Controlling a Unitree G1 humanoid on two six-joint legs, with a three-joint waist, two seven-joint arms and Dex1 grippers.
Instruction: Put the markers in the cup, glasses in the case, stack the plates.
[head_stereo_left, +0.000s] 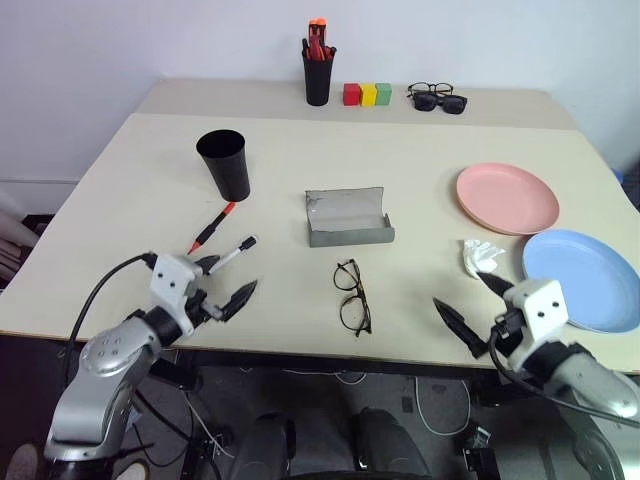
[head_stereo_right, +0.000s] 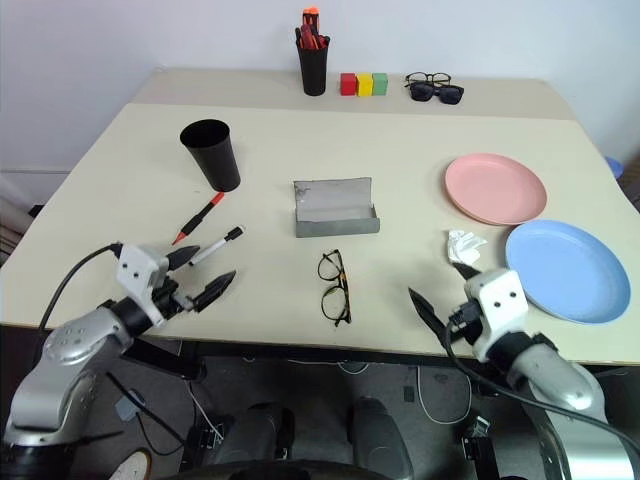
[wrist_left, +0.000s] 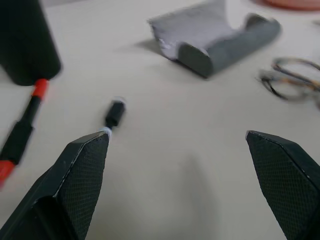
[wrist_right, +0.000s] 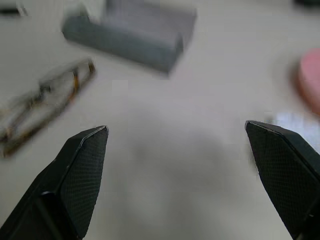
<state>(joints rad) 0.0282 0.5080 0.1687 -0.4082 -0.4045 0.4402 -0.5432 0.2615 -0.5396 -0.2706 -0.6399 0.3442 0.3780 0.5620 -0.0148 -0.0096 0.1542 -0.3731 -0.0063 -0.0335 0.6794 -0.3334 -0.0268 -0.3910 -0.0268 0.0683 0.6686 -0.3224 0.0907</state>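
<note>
The black cup stands at the left of the table. Two markers lie in front of it, one red-capped, one black and white. My left gripper hovers open just short of the second marker's near end. The grey case lies open mid-table, with the black-framed glasses folded shut in front of it. The pink plate and blue plate sit side by side at the right. My right gripper is open and empty near the front edge, between the glasses and the blue plate.
A crumpled white paper lies just beyond my right gripper. At the back stand a black pen holder with red and orange pens, three coloured blocks and dark sunglasses. The table's front edge runs under both hands.
</note>
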